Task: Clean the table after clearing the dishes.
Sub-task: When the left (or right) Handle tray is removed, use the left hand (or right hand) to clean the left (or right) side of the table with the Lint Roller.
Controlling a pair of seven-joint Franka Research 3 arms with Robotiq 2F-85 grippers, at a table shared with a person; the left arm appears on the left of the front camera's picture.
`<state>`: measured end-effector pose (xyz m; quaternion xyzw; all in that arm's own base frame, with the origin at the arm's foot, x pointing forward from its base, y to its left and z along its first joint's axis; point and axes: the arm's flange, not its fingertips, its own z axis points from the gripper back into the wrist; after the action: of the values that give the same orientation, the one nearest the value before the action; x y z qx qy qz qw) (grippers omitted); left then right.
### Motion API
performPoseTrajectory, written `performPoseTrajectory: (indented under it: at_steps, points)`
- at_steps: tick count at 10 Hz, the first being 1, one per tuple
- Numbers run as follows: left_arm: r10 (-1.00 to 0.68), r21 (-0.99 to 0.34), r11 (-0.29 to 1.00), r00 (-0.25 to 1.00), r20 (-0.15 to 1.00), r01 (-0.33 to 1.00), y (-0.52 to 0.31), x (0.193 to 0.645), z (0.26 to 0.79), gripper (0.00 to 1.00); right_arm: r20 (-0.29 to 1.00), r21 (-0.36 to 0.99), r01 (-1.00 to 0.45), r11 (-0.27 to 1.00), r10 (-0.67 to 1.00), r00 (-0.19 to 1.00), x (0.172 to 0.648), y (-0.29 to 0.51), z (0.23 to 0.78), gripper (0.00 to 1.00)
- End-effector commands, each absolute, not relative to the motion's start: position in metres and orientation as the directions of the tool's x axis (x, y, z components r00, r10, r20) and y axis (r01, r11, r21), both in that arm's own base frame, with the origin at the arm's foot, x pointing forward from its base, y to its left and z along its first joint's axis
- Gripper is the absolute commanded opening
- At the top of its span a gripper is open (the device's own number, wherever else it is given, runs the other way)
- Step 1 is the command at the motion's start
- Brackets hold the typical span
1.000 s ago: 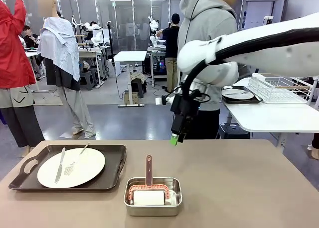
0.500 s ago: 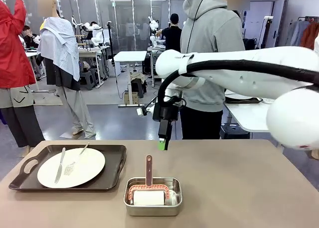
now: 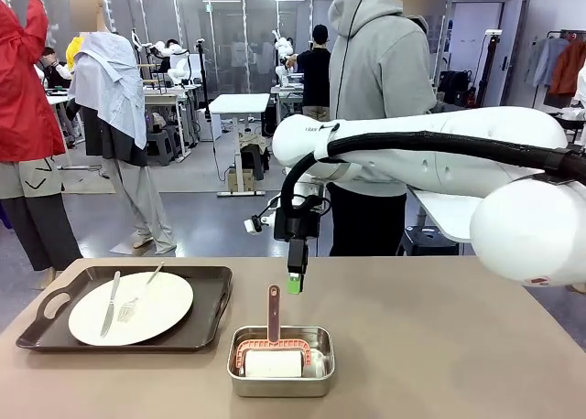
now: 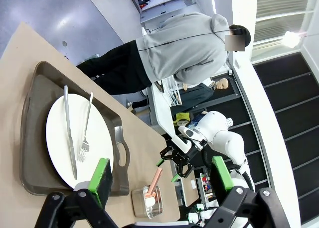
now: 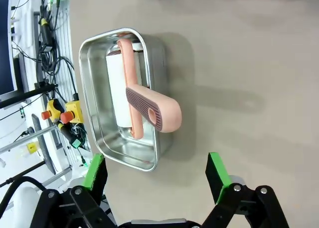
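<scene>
A round white plate (image 3: pixel 169 295) carrying a knife (image 3: pixel 110 303) and fork (image 3: pixel 137 300) rests on a dark brown tray (image 3: pixel 215 300) at the left of the brown table (image 3: pixel 439 346). The left wrist view looks sideways across the same plate (image 4: pixel 102 138) and tray (image 4: pixel 30 138), with my left gripper (image 4: pixel 160 174) open and empty above them. My right gripper (image 3: pixel 295 277) hangs open, pointing down, just above the pink handle (image 3: pixel 273 311) of a scrubber standing in a small steel pan (image 3: pixel 280 387). In the right wrist view, that gripper (image 5: pixel 155 173) is open over the pan (image 5: pixel 89 93) and handle (image 5: pixel 154 113).
A person in a grey hoodie (image 3: pixel 380 71) stands at the far side of the table, partly behind my right arm. A white side table (image 3: pixel 449 213) stands at the back right. Bare tabletop stretches to the right of the pan.
My right arm has swung left across the table and lowered, bringing its open gripper from right of centre to just above the pink handle. Plate, tray and pan have not moved.
</scene>
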<state>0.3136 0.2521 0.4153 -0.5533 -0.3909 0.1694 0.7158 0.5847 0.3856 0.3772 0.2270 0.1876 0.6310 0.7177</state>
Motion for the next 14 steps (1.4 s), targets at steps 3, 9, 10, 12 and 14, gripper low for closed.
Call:
performPoseTrajectory:
  at_steps: [3, 9, 10, 12, 14]
  points:
    - [0.681, -0.925, 0.319, 0.629, 0.375, 0.206, 0.256, 0.314, 0.418, 1.0, 0.03, 0.57, -0.816, 0.094, 0.99, 0.136, 0.583, 0.386, 0.385, 1.0]
    - [0.681, -0.925, 0.319, 0.629, 0.375, 0.206, 0.256, 0.314, 0.418, 1.0, -0.001, 0.554, -0.833, -0.014, 1.0, -0.018, 0.612, 0.42, 0.354, 1.0]
    - [0.681, -0.925, 0.319, 0.629, 0.375, 0.206, 0.256, 0.314, 0.418, 1.0, -0.017, 0.562, -0.827, -0.03, 0.999, -0.048, 0.612, 0.431, 0.351, 1.0]
    - [0.681, -0.925, 0.319, 0.629, 0.375, 0.206, 0.256, 0.314, 0.418, 1.0, -0.04, 0.565, -0.824, -0.042, 0.996, -0.078, 0.613, 0.444, 0.349, 1.0]
    - [0.681, -0.925, 0.319, 0.629, 0.375, 0.206, 0.256, 0.314, 0.418, 1.0, -0.03, 0.567, -0.821, -0.06, 0.995, -0.094, 0.614, 0.451, 0.351, 1.0]
